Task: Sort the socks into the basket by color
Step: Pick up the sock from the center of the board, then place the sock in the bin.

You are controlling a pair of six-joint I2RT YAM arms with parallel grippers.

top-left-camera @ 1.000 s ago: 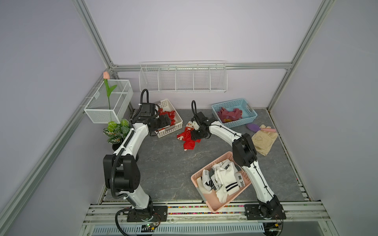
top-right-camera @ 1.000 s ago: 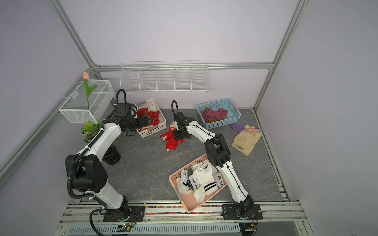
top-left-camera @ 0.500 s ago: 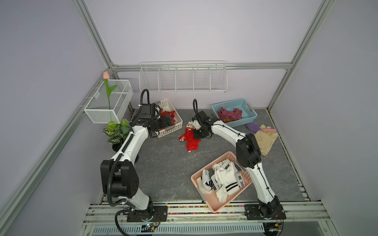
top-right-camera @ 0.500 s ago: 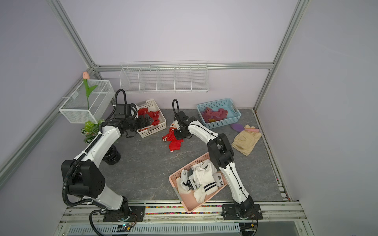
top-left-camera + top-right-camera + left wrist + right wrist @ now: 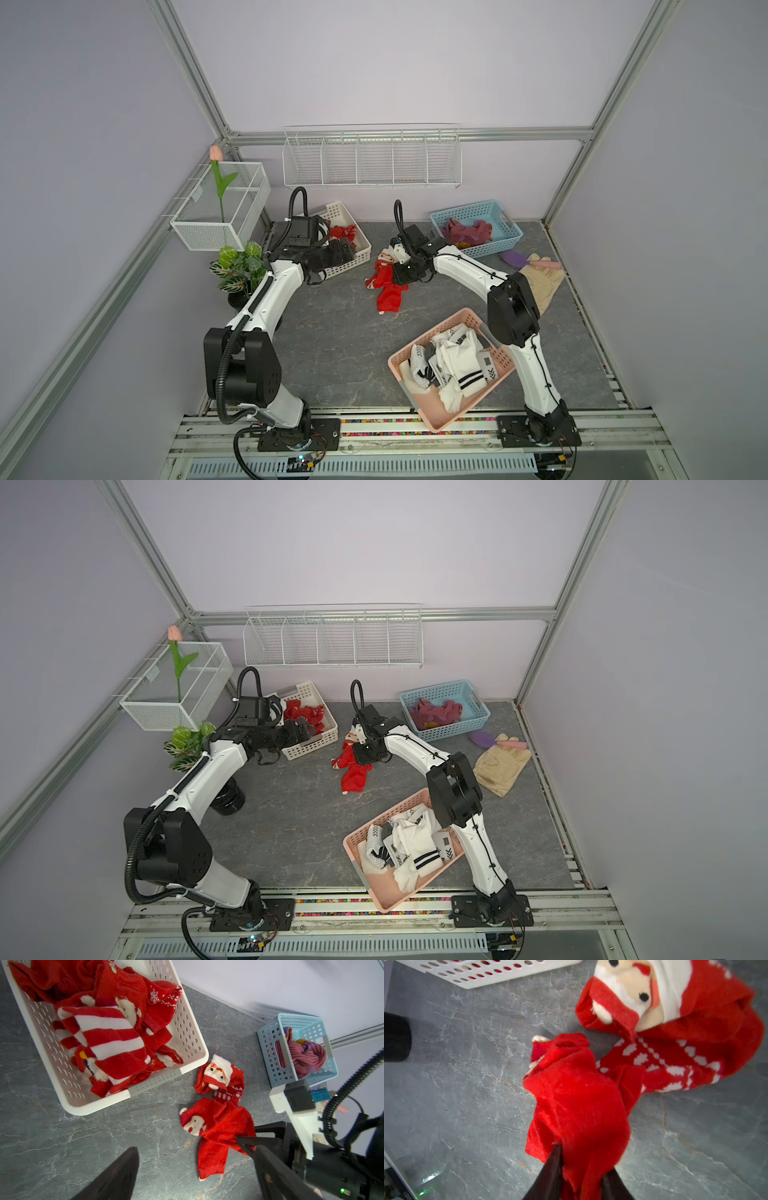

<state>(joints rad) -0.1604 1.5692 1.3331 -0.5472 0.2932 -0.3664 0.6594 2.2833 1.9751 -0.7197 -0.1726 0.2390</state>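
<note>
**Right gripper pinches a red sock at mid-table**

Nearest the robot's base, the pink basket [image 5: 432,419] sits on the grey table [image 5: 332,345], holding a heap of white socks [image 5: 457,365] with black stripes and marks.

Farther in, at the middle of the table, the right gripper [image 5: 582,1167] has its jaws drawn narrow on a bunched fold of a red sock [image 5: 581,1105]. The sock's free end trails flat on the table. Touching it on the far side lies a Santa-face sock [image 5: 218,1072], crumpled.

To the left of these, the left gripper [image 5: 338,253] hangs with its jaws wide and nothing between them, at the near edge of the white basket [image 5: 153,1084]. That basket holds the red socks [image 5: 108,1039], some of them striped with white.

At the back right stands the blue basket [image 5: 498,245] with the purple socks [image 5: 465,230] inside. Just beside it lie a purple brush [image 5: 515,259] and beige gloves [image 5: 540,282].
</note>
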